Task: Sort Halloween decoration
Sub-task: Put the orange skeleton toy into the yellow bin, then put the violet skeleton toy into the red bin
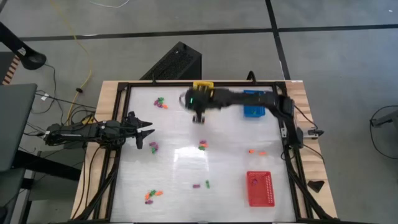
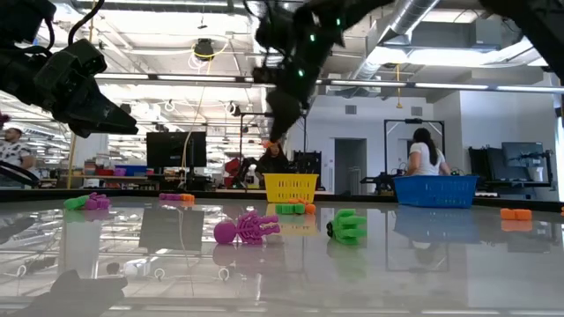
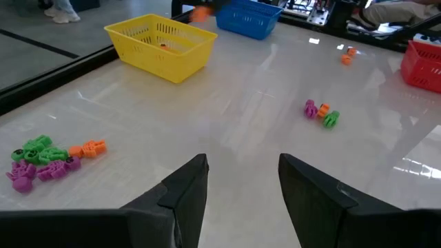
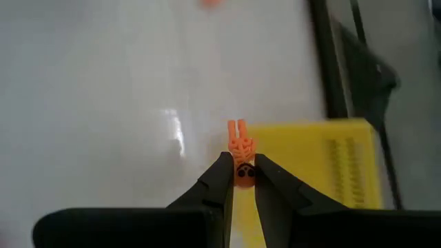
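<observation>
Right now the right gripper pinches a tiny orange skeleton-shaped trinket between its dark fingertips, the figure's round head caught in the jaws and its body sticking out past them. In the high view this gripper hangs above the table just beside the yellow perforated plastic basket at the far edge, and the wrist view shows the basket's rim close beside the held piece. A blue perforated basket sits next to it under the right arm, and a red perforated basket lies near the right front corner.

The left gripper waits at the left side of the glossy white table, its two dark fingers parted with nothing between them.

Other small orange, green and purple trinkets lie scattered in clusters: one near the far left, one just beside the left gripper, one near the middle, an orange pair toward the right, and more along the front.
</observation>
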You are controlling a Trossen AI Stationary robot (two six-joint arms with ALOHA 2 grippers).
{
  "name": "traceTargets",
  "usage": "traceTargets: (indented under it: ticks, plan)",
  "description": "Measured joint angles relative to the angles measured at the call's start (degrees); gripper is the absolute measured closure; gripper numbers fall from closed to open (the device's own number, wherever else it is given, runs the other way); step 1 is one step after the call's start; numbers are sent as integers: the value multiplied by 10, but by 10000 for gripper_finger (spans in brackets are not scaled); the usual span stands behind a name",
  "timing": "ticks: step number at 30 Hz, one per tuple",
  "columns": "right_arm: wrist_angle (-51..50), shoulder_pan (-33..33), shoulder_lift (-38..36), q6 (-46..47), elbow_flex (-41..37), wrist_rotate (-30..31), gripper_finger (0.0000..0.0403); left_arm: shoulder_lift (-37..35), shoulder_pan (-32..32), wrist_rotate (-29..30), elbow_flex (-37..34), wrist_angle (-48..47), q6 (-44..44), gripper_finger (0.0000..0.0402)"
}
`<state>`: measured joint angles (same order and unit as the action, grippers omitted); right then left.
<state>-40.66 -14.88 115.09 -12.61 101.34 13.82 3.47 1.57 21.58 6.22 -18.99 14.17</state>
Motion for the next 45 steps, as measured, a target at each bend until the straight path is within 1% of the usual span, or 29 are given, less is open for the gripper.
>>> traceTargets:
  ticks: [2, 5, 8, 10, 13, 21, 24, 26, 31, 35, 37, 39, 45]
  plan:
    - [0, -35, 0, 31, 1, -19, 324, 0, 0, 0, 0, 0, 0, 233]
    - [2, -73, 2, 96, 1, -22, 323, 0, 0, 0, 0, 0, 0, 233]
    - [10, -103, 3, 111, -5, -49, 316, 0, 0, 0, 0, 0, 0, 233]
    - [16, -116, 3, 115, -10, -61, 305, 0, 0, 0, 0, 0, 0, 233]
    - [22, -121, 4, 135, -11, -64, 278, 0, 0, 0, 0, 0, 0, 233]
    - [37, -118, 4, 137, -11, -65, 194, 0, 0, 0, 0, 0, 0, 233]
    - [36, -112, 4, 137, -11, -65, 174, 0, 0, 0, 0, 0, 0, 233]
    - [36, -108, 4, 137, -11, -65, 168, 0, 0, 0, 0, 0, 0, 233]
    - [54, -92, 4, 141, -12, -64, 169, 0, 0, 0, 0, 0, 0, 233]
    - [109, -60, 4, 203, -12, -70, 175, 0, 0, 0, 0, 0, 0, 233]
    - [156, -36, 4, 229, -19, -93, 176, 0, 0, 0, 0, 0, 0, 233]
    - [215, -4, 4, 232, -32, -108, 176, 0, 0, 0, 0, 0, 0, 233]
    - [421, 104, 5, 233, -101, -104, 177, 0, 0, 0, 0, 0, 0, 233]
